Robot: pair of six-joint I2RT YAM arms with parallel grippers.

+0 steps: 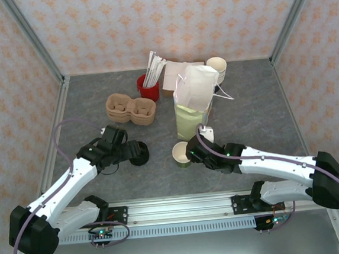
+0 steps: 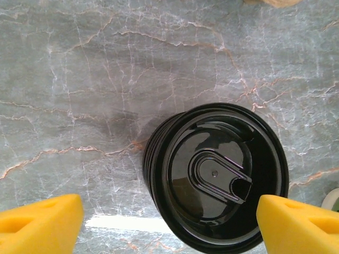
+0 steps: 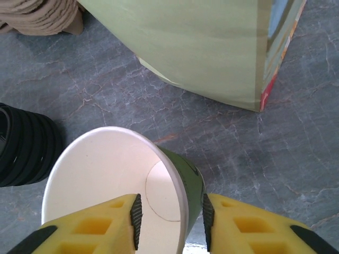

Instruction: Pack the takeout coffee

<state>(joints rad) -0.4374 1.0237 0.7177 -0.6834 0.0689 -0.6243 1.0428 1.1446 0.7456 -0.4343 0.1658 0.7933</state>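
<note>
The paper bag (image 1: 192, 104) stands at twelve o'clock from the green coffee cup (image 3: 106, 180); I cannot see into it. My right gripper (image 3: 172, 219) is partly open around the cup's wall, one finger inside. The cup is lidless. At nine o'clock my left gripper (image 2: 169, 225) hangs wide open, empty, over the black lid stack (image 2: 217, 174). Lidding and bagging remain, I judge.
</note>
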